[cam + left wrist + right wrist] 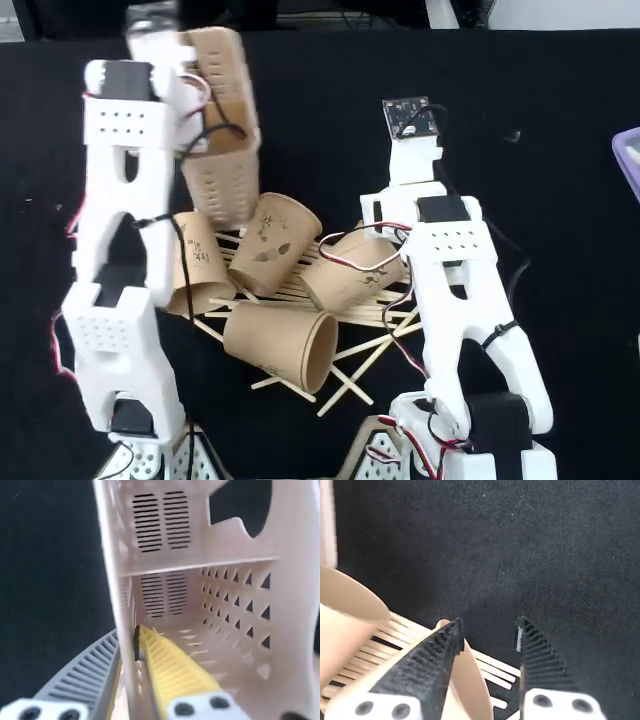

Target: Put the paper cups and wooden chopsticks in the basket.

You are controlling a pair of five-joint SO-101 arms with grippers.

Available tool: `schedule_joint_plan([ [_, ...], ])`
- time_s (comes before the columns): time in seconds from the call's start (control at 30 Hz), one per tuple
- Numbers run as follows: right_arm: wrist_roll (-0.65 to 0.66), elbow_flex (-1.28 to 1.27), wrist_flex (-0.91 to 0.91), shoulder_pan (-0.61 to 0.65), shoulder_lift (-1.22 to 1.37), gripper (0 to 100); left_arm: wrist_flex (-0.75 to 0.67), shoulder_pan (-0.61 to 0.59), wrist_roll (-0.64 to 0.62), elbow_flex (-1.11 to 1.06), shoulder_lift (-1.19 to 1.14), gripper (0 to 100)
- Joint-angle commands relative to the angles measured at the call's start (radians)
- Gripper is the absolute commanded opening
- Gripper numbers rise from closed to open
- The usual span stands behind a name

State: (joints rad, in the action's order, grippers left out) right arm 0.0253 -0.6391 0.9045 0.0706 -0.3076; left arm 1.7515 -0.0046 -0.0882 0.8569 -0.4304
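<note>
My left gripper (128, 636) is shut on the side wall of the tan perforated basket (225, 605), yellow finger inside and grey finger outside. The basket (222, 130) hangs tilted above the back left of the pile. Several brown paper cups lie on their sides over scattered wooden chopsticks (372, 348): one cup (195, 262) under the basket, one (272, 245) in the middle, one (355, 270) by the right arm, one (283, 345) in front. My right gripper (487, 630) is open just above a cup (467, 680), with chopsticks (492, 669) under it.
A black cloth (540, 110) covers the table. The corner of a purple container (628, 155) shows at the right edge. The right arm's white links (455, 290) stand over the right side of the pile. Another cup (345, 625) lies close beside my right gripper.
</note>
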Motion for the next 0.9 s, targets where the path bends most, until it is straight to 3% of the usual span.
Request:
schedule_joint_plan([
  [0.0,-0.009,0.015,-0.018,-0.091,-0.002,17.3,0.008,0.124,0.207,0.004,0.052,3],
  [0.23,-0.084,0.048,-0.015,-0.232,-0.107,17.0,0.008,0.205,0.347,-0.007,0.083,3],
  [0.37,-0.046,0.051,-0.018,-0.216,-0.24,1.2,0.008,0.245,0.354,-0.01,0.083,3],
  [0.4,-0.02,0.062,-0.023,-0.21,-0.275,1.1,0.008,0.252,0.354,-0.018,0.083,3],
  [0.63,0.057,0.177,-0.057,-0.11,-0.328,21.8,0.008,0.283,0.354,-0.102,0.092,3],
  [0.77,0.058,0.242,-0.08,-0.021,-0.223,23.4,0.008,0.285,0.351,-0.116,0.089,3],
  [0.87,0.051,0.249,-0.204,0.017,-0.111,23.6,0.008,0.285,0.35,-0.107,0.094,3],
])
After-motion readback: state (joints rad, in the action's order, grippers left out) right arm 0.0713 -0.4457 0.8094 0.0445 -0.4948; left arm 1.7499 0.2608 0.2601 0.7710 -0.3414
